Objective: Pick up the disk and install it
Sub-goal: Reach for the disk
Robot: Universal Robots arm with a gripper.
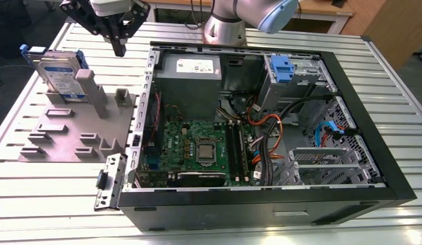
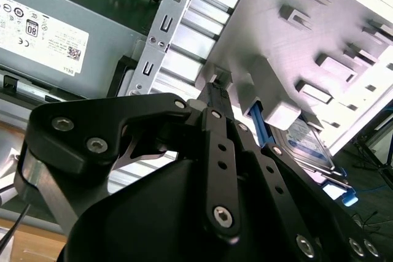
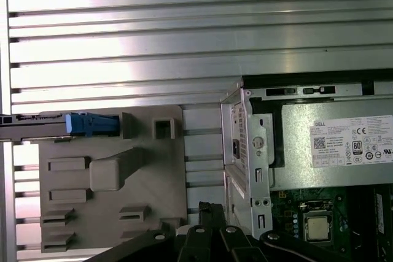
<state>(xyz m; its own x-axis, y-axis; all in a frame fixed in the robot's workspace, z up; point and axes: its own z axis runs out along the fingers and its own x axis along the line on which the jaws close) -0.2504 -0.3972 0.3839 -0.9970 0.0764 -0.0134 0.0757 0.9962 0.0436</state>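
The disk [image 1: 57,71] stands on edge in a slot at the far end of a grey holder [image 1: 68,127], at the exterior view's left; its blue bracket shows along the edges and its label faces the camera. My gripper [image 1: 119,51] hangs shut and empty above the strip between holder and computer case, to the exterior view's right of the disk and clear of it. In the first wrist view the disk [image 3: 92,124] is edge-on, with the gripper [image 3: 206,210] off to one side. In the second wrist view the disk [image 2: 310,145] lies beyond the gripper [image 2: 216,84].
An open black computer case [image 1: 252,209] lies on the slatted metal table [image 1: 47,214], holding a grey power supply [image 1: 190,76], a motherboard [image 1: 197,148], cables and a drive bay with a blue tab [image 1: 282,69]. The holder has one tall upright post [image 1: 98,94]. A metal bracket [image 1: 105,184] lies by the case.
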